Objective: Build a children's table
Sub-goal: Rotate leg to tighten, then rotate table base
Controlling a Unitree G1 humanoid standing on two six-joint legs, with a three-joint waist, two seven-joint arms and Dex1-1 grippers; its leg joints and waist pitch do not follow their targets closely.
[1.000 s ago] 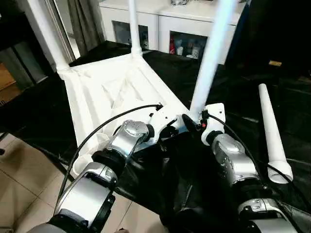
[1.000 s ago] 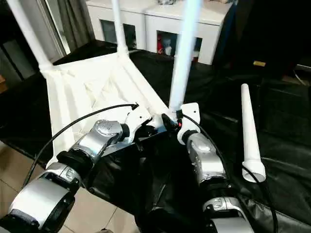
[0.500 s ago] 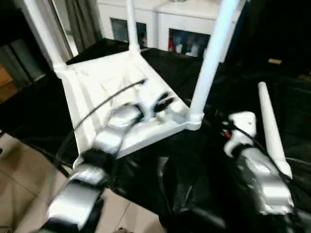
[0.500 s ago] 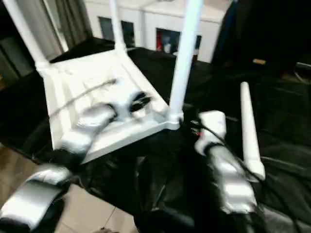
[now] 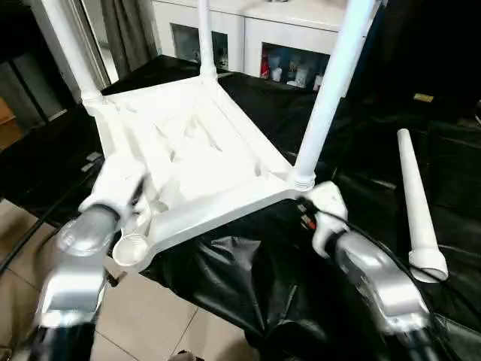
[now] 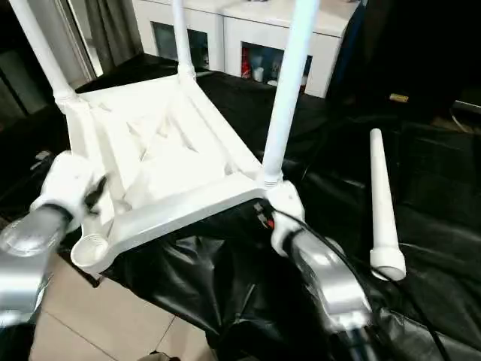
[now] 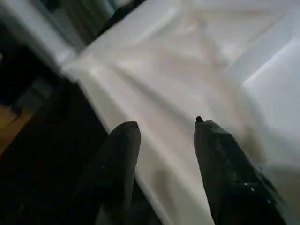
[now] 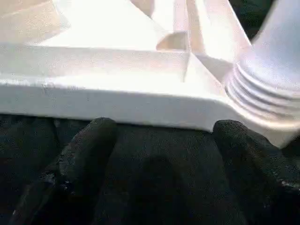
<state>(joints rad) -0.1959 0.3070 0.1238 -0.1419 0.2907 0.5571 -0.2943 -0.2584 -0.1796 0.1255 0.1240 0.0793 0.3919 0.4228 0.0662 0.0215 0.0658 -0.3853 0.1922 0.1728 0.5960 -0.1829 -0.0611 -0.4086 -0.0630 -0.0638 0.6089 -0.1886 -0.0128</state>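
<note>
The white tabletop [image 5: 192,162] lies upside down on black cloth, ribbed underside up. Three white legs stand in its corner sockets: far left [image 5: 69,49], back [image 5: 203,37] and near right [image 5: 331,90]. The near left socket [image 5: 129,249] is empty. A fourth leg [image 5: 415,203] lies loose on the cloth to the right. My left gripper [image 7: 164,129] is open above the tabletop's left rim, close to the empty socket. My right gripper [image 8: 164,129] is open just in front of the near edge, beside the threaded base [image 8: 262,89] of the near right leg.
A white cabinet [image 5: 248,34] with glass-fronted shelves stands behind the work. Black cloth [image 5: 248,278] covers the surface and drapes over its front. Tiled floor [image 5: 150,316] shows at the lower left, and curtains [image 5: 128,30] hang at the back left.
My left arm has swung from the near right corner over to the tabletop's left rim. My right gripper has drawn back a little from the near right leg's base.
</note>
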